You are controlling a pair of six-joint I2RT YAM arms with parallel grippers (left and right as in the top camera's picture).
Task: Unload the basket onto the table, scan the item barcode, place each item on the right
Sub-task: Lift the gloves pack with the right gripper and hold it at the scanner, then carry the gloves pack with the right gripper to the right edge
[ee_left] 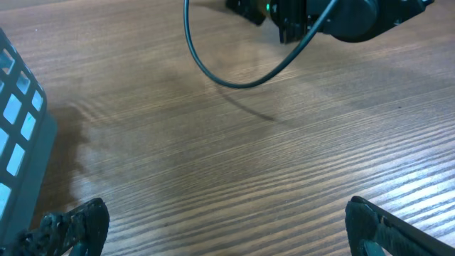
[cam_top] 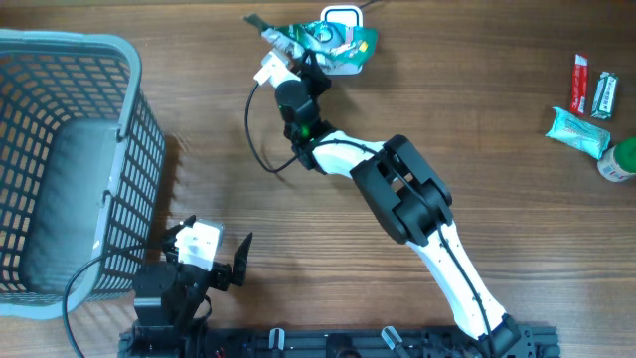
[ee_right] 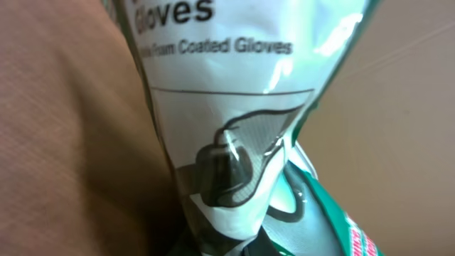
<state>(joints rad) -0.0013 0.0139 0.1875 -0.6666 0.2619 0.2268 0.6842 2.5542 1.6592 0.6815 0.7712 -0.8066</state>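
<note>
Grey mesh basket (cam_top: 149,159) sits at the left edge of the bench (cam_top: 517,219). Left gripper (cam_top: 207,254) rests by the front-left corner beside the basket, fingers spread wide and empty: idle, out of the way.

Right gripper (cam_top: 301,50) is at the back edge, centre, pressed together on the glove packet (cam_top: 336,40). It pinches one end so the printed face hangs free over a white-framed object (cam_top: 341,14), possibly the scanner; too small to be sure. Wrist view reads "Gloves" and "Coated Gloves"; no barcode shows there.

Right edge: red pack (cam_top: 581,75), dark pack (cam_top: 604,94), teal pouch (cam_top: 576,129), green bottle (cam_top: 621,159), well apart from the arm, text unreadable.
</note>
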